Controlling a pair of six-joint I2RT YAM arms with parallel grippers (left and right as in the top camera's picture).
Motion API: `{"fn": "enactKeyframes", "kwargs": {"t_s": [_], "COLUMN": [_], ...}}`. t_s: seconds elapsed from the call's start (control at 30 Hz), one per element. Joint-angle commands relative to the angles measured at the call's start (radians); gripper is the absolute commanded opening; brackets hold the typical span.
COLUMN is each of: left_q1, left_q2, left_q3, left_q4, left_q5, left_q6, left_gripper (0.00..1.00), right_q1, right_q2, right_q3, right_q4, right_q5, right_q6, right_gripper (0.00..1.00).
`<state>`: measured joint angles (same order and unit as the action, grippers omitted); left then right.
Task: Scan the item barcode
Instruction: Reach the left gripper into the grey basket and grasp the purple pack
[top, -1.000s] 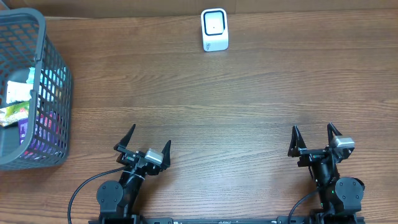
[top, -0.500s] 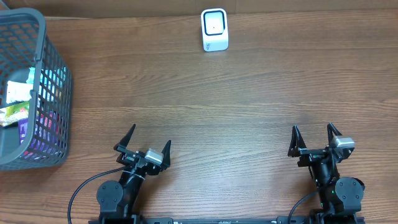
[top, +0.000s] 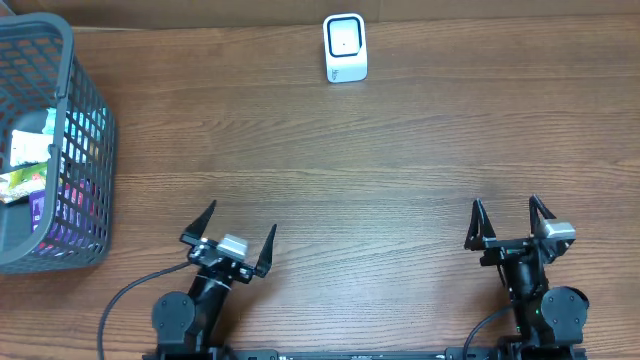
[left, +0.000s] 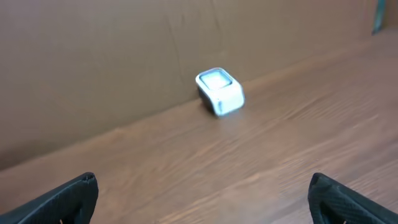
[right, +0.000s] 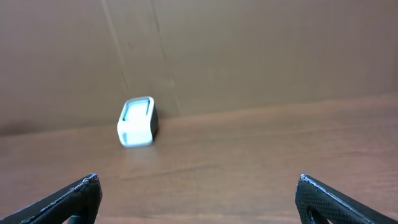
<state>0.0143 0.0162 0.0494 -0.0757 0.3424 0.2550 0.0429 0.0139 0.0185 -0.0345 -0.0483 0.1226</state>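
The left gripper (top: 242, 216) and the right gripper (top: 505, 203) are seen with jaws spread wide, nothing held. The items (top: 28, 147) lie in the basket (top: 72, 75), well ahead and left of the left gripper; the scanner (top: 345, 47) stands far ahead, between both. One item is best taken by its edges, so its barcode is left uncovered for the scanner's window.

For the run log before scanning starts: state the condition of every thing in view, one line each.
left gripper: open, holding nothing.
right gripper: open, holding nothing.
scanner: upright at the far side, untouched.
basket: upright at the left, holding packaged items.
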Motion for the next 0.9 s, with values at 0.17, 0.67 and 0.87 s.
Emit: {"fn": "enactKeyframes", "kwargs": {"t_s": [0.17, 0.67, 0.87], "left_q1": [-0.002, -0.002, -0.002], "left_q2": [0.219, 0.970, 1.266], "left_q3": [0.472, 1.461, 1.853], "left_q4": [-0.223, -0.817, -1.081], "left_q5": [0.019, 0.053, 0.090], "left_q6": [-0.229, -0.145, -0.136], "left_gripper": [1.00, 1.00, 1.00], "right_q1": [0.001, 0.001, 0.001], "right_q2": [-0.011, 0.427, 0.753], "right_q3": [0.096, 0.726, 1.118], "right_q4": [0.078, -0.349, -0.724], "right_q5": [-0.006, -0.036, -0.062], "right_q6": [0.060, -0.001, 0.000], "right_gripper": [1.00, 1.00, 1.00]}}
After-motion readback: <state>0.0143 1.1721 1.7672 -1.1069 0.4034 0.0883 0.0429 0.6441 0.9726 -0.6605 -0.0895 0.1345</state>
